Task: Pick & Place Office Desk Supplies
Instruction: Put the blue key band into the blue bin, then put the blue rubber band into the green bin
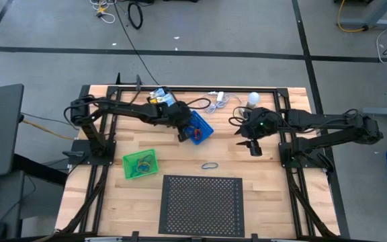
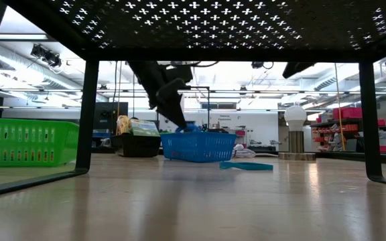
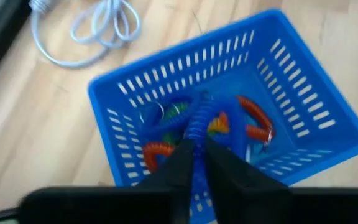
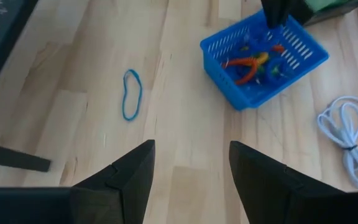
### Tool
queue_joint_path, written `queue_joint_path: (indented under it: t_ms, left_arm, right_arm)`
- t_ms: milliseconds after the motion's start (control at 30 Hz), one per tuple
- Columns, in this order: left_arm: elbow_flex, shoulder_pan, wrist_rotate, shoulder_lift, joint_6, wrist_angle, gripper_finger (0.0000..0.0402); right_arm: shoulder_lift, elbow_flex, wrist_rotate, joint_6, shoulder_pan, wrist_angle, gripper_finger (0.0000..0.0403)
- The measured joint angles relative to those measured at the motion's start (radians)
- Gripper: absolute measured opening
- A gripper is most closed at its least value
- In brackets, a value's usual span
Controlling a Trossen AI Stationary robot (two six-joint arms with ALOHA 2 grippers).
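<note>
The left tool (image 3: 194, 163) hangs over the blue tray (image 3: 303, 74), its two fingers (image 3: 180, 163) clamped on a blue coiled loop (image 3: 199, 121) that runs up between them. The left wrist view shows this grip and the tray's contents below the tool: orange coiled loops (image 3: 253, 118), a green one and small metal rings. From above, the same tool (image 1: 182, 135) covers that tray's (image 1: 205, 125) near corner, and a crayon box (image 1: 158, 96) sits just behind the arm; its printing is too small to read.

The right tool (image 4: 191, 171) hovers over bare tabletop (image 4: 185, 93), fingers apart with nothing between them. Its wrist view shows a thin blue loop (image 4: 131, 93) lying flat ahead of it, apart from the blue tray (image 4: 229, 93), and a white cable (image 4: 347, 134) off to one side.

The overhead view shows the green tray (image 1: 127, 173), well away from both tools, holding a few coloured loops. The level view adds a white bulb (image 2: 294, 118) on its base beyond the blue tray (image 2: 198, 147), and a black tray (image 2: 138, 144) beside it
</note>
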Motion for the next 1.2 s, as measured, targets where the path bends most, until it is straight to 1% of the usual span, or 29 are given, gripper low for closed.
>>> queue_joint_path:
  t_ms: [100,233,300,367,467,600,733,900,967,1200]
  left_arm:
    - [0.0,0.003,0.008,0.003,-0.003,-0.007,0.0092]
    - [-0.001,-0.007,0.013,-0.014,0.029,0.007,0.016]
    - [0.0,-0.014,0.036,-0.032,0.052,0.015,0.0191]
    - [0.0,-0.023,0.052,-0.044,0.061,0.041,0.0216]
    - [0.0,-0.032,0.074,-0.072,0.068,0.052,0.024]
    - [0.0,-0.041,0.119,-0.116,0.081,0.077,0.0253]
    - [0.0,-0.063,0.137,-0.157,0.105,0.131,0.0252]
    - [0.0,-0.088,0.142,-0.21,0.147,0.175,0.0249]
    - [0.0,-0.092,0.141,-0.236,0.159,0.179,0.0249]
    - [0.0,-0.091,0.138,-0.326,0.16,0.137,0.0248]
  right_arm:
    - [0.045,0.0,0.001,0.0,0.0,-0.001,0.0215]
    - [0.111,0.0,0.003,-0.015,0.0,0.016,0.0215]
    - [0.141,0.0,0.001,-0.024,0.0,0.046,0.0215]
    - [0.169,0.0,-0.037,-0.028,-0.001,0.087,0.0215]
    - [0.227,0.0,-0.135,-0.023,-0.003,0.173,0.0215]
    - [0.343,0.0,-0.198,-0.009,0.007,0.245,0.0215]
    - [0.46,0.0,-0.207,-0.022,0.026,0.284,0.0215]
    - [0.539,0.0,-0.219,-0.017,0.044,0.347,0.0215]
    - [0.567,0.0,-0.233,-0.007,0.052,0.407,0.0215]
    - [0.669,-0.001,-0.248,-0.008,0.076,0.482,0.0215]
